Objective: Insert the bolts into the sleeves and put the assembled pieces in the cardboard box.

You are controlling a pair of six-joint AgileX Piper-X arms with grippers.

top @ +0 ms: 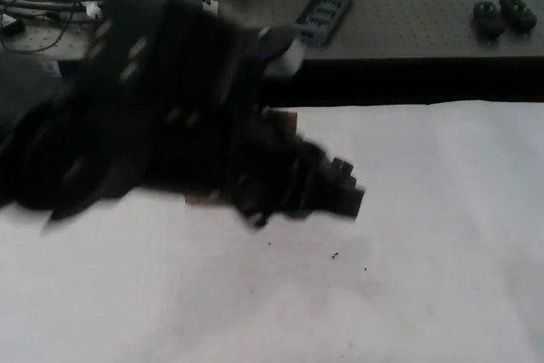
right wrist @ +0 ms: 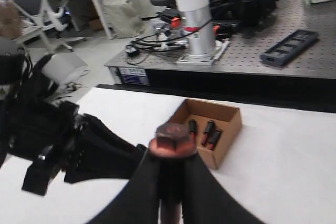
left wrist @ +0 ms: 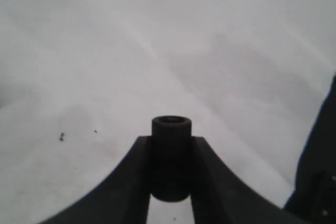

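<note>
Over white sheet [top: 442, 261], left gripper [left wrist: 171, 141]: clamped on black sleeve [left wrist: 171, 174], open bore end poking out past the fingertips.
right gripper [right wrist: 172, 163]: clamped on bolt [right wrist: 172, 139], hex head out past the fingers, shank hidden between them.
cardboard box [right wrist: 232, 115]: on the sheet beyond the bolt, open top, three dark pieces [right wrist: 203, 132] lying inside, probably assembled ones.
left arm [right wrist: 58, 135]: close beside right gripper in the right wrist view; blurred dark bulk in the high view, can't split the arms there.
step (judged): bolt and sleeve both in hand, not mated yet; alignment comes next.
risk, miss: bolt tip can't be seen, so a tilted shank could hit the sleeve rim and jam instead of entering the bore.
risk, slip: side push from a bad entry could twist the sleeve in the fingers or knock it loose onto the sheet.
risk, collision: arms crowded near the box; a wide swing could bump the other arm or shove the box.
</note>
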